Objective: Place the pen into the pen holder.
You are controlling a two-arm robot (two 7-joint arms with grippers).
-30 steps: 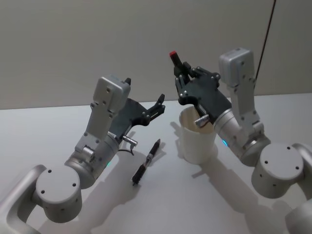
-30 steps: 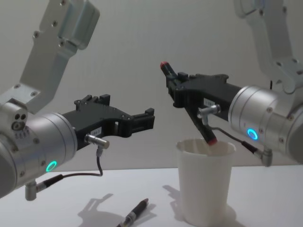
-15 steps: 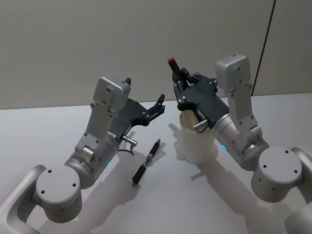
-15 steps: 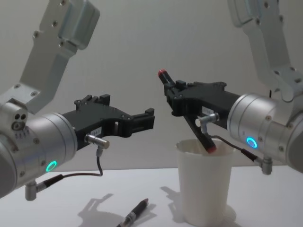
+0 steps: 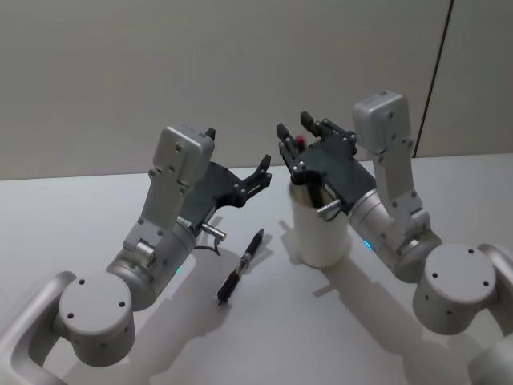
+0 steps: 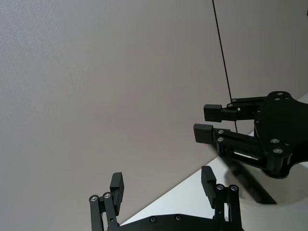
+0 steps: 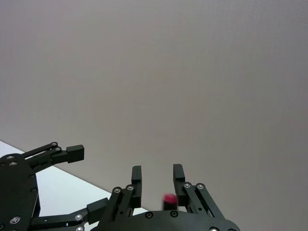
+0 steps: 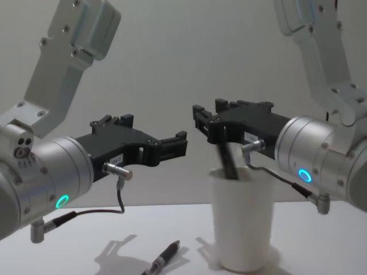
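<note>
Hovering over pen holder (image 5: 321,237) rim | right claw (image 5: 294,131) spread | pen (image 8: 229,161) inside

A white table (image 5: 56,224) meets a grey wall (image 5: 160,64), with perhaps a thin cable (image 5: 438,56).

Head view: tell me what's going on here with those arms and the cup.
The right gripper hangs open over the pen holder, a white paper cup. A red-capped pen stands in the cup, its top within the open gripper, so it looks released. The left gripper hovers open beside the cup, holding nothing. A second pen lies on the table below it.
</note>
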